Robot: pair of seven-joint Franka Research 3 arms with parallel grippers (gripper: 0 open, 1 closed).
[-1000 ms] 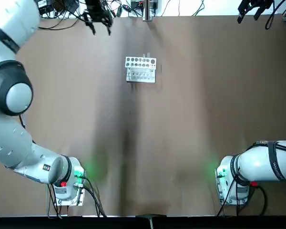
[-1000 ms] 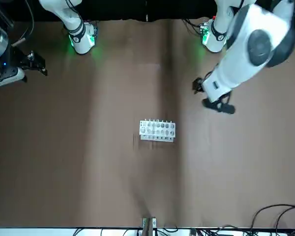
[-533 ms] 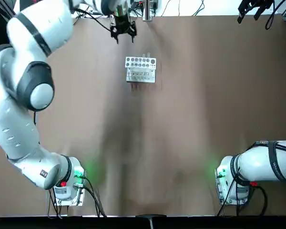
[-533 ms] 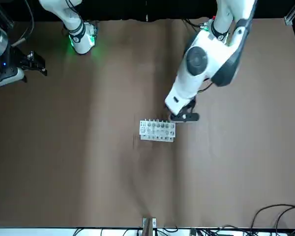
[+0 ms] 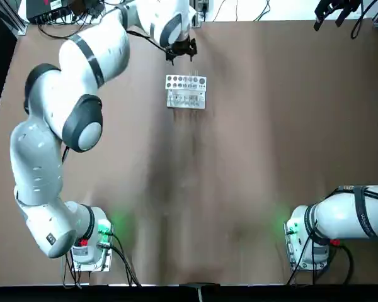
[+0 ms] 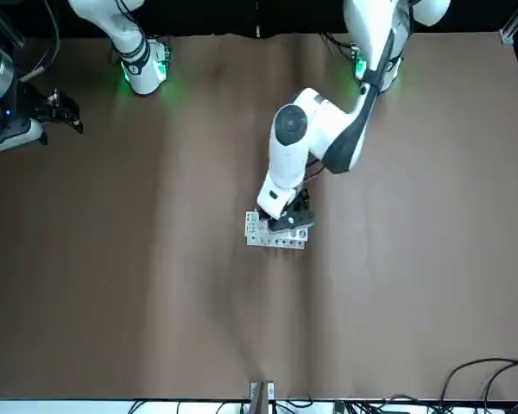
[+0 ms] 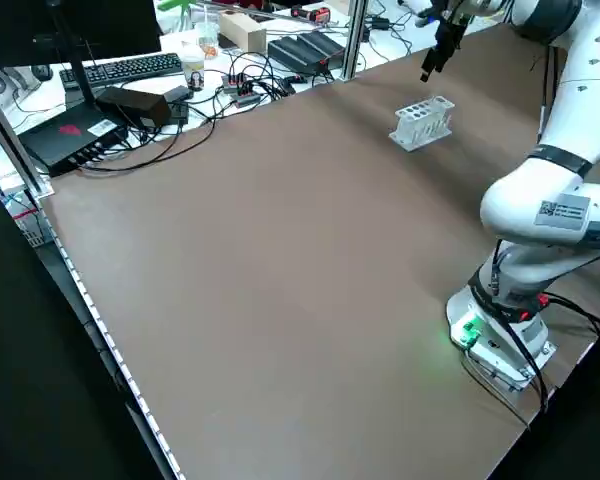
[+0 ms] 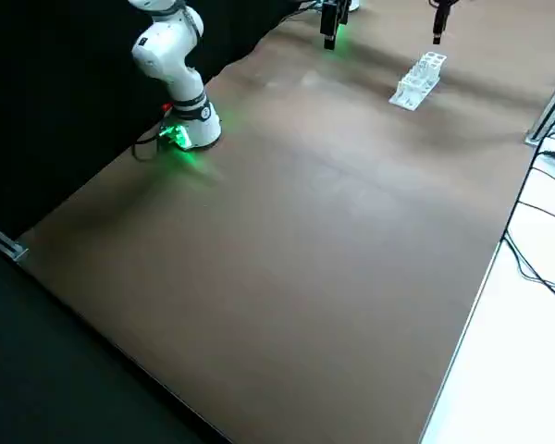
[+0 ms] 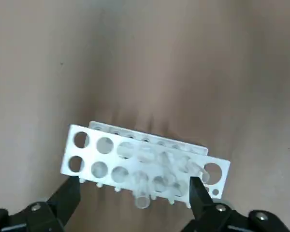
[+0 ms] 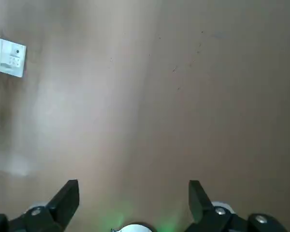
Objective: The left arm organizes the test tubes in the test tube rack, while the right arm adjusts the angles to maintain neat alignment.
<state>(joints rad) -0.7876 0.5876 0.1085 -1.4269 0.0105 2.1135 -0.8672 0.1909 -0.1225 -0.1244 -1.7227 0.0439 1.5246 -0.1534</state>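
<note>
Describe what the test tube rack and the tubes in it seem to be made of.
The test tube rack looks like rigid white plastic with a smooth, slightly glossy finish: its thin panels let some light through. The test tubes are clear and shiny, with the rack's holes showing through their walls; that fits glass, but clear plastic would look the same here.

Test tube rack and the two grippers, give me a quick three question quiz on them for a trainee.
1. True or false: the left gripper is open.
2. Which gripper is nearer the test tube rack in the front view: A, the left; B, the right?
3. Fill in the blank: the right gripper has its fingers spread and is holding ____.

Key: 1 true; 2 A; 3 nothing.
</note>
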